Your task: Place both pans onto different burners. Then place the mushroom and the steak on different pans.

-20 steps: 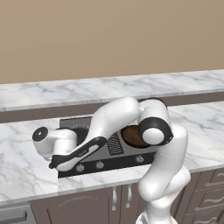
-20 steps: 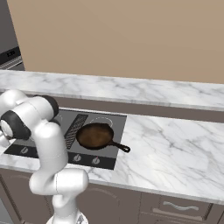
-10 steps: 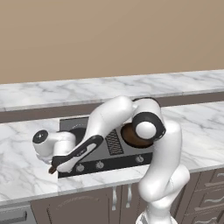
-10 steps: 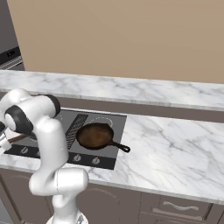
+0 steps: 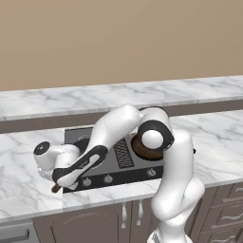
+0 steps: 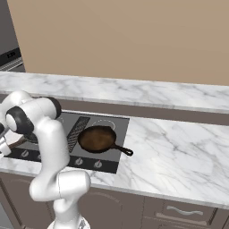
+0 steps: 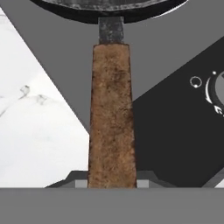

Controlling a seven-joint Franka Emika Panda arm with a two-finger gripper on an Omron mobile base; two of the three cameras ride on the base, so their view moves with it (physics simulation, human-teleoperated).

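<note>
Over the last second the arm sinks lower and draws its hand toward the front left corner of the cooktop (image 6: 118, 134). The claw (image 7: 112, 177) is closed on the wooden handle (image 7: 111, 109) of the black pan (image 7: 109, 4). In the hand view the handle runs straight up between the two tips to the pan's dark rim. In the left base view the handle's brown end (image 5: 56, 189) now pokes past the cooktop's left edge, over the marble desk (image 6: 179, 147).

This looks like the black pan being dragged or settled onto a left burner, so the first half of the task is close to done. The forearm covers most of that pan from the base cameras, so whether it sits squarely inside a burner ring is hard to tell. It is probably still slightly off.

The reddish-brown pan (image 6: 96, 137) has not moved. It lies flat on the right side of the cooktop, with its short dark handle pointing toward the front right. It sits well apart from the black pan, across the centre grille (image 6: 77, 130).

A row of knobs (image 6: 97, 164) lines the front strip, and one knob (image 7: 216, 89) sits close to the right of the claw. The knobs and the arm's own low elbow are the main things crowding the release. The mushroom and the steak are not yet dealt with.
</note>
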